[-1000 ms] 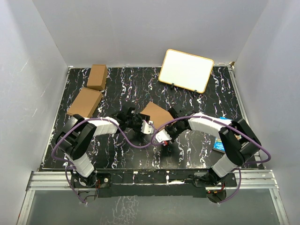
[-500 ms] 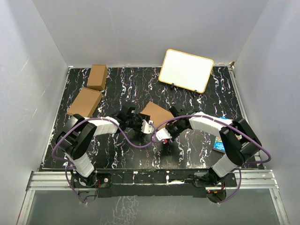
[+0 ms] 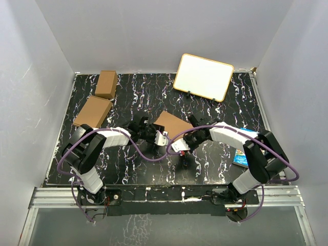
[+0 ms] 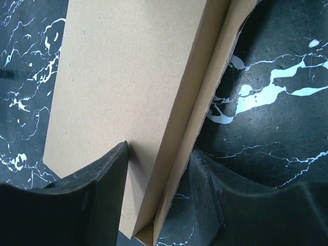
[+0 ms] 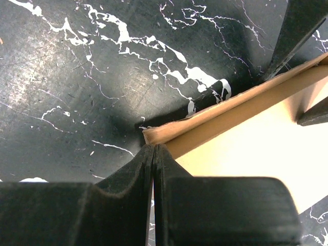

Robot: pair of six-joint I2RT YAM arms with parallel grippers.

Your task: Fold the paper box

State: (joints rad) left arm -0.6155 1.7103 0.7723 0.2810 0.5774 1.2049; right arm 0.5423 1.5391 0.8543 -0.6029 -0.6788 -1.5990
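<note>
The paper box (image 3: pixel 173 124) is plain brown cardboard, lying mid-table between the two arms. My left gripper (image 3: pixel 156 134) comes in from the left. In the left wrist view its jaws straddle a corner of the box (image 4: pixel 123 77): one finger (image 4: pixel 97 189) lies on the broad face and the other (image 4: pixel 215 200) against the folded side flap. My right gripper (image 3: pixel 185 139) is at the box's near right side. Its fingertips (image 5: pixel 148 159) are pressed together with nothing between them, touching the corner of the raised cardboard wall (image 5: pixel 205 120).
Two other brown cartons (image 3: pixel 106 84) (image 3: pixel 93 111) stand at the far left. A white board (image 3: pixel 203 77) leans at the back right. A blue packet (image 3: pixel 241 154) lies under the right arm. White walls enclose the black marbled table (image 3: pixel 143 97).
The right arm has shifted slightly, its gripper nudging towards the box's corner. The left jaws have narrowed a little on the box. The box has hardly moved.
</note>
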